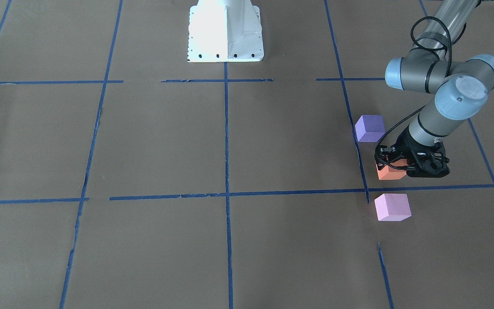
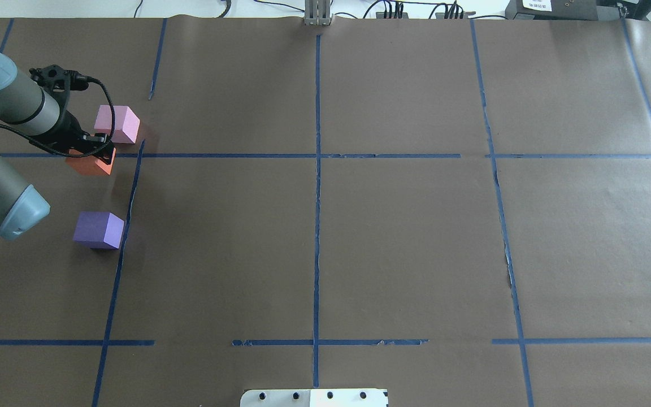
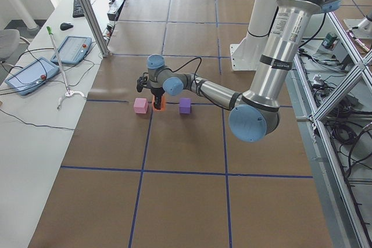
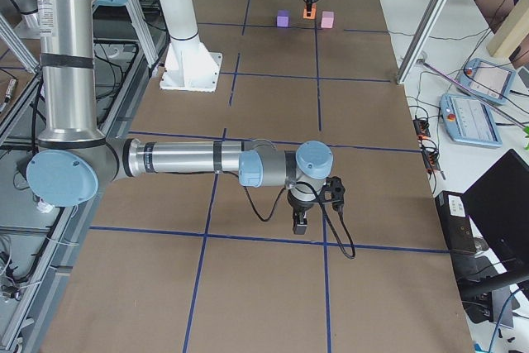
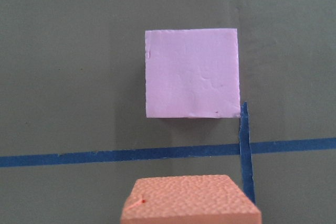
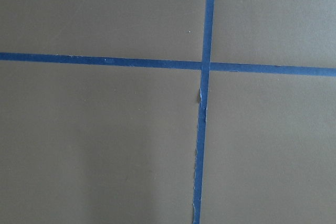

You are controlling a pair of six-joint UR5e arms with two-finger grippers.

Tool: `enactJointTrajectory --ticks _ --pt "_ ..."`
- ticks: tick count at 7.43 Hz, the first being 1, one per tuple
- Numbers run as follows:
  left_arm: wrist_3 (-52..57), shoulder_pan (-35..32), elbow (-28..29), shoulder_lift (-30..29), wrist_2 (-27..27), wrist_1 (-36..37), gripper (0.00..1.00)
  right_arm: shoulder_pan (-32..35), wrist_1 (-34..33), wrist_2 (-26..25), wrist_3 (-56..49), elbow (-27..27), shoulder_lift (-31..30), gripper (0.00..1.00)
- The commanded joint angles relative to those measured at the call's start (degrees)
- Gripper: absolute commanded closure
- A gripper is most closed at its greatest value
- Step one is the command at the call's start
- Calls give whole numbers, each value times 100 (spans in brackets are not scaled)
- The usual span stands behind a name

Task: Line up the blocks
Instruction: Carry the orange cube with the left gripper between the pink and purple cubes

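Left gripper (image 1: pixel 397 168) jaws look closed on orange block (image 1: pixel 387 174), though the fingers are hidden. Orange block is between pink block (image 1: pixel 392 207) and purple block (image 1: pixel 370 128) on bench (image 1: pixel 272 141). Best to lower it flat, square to pink block. Right gripper (image 4: pixel 299 225) jaws: cannot tell.

Robotics lab: brown paper-covered surface (image 2: pixel 416 254) gridded with blue tape (image 2: pixel 317 226), teach pendants (image 3: pixel 72 49), aluminium frame posts (image 3: pixel 87 10), robot arm (image 3: pixel 279 45)

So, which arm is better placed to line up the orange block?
Left. The left end effector is at the orange block, between the purple block and pink block; the right end effector is far across the table.
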Motion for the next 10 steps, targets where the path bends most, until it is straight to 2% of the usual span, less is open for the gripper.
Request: enactJointTrajectory --ticks 1,10 --pt "-105 194 185 -66 -36 -186 100 0 4 0 0 0 0 0" --pt "-343 212 265 -40 -79 -222 99 0 4 0 0 0 0 0"
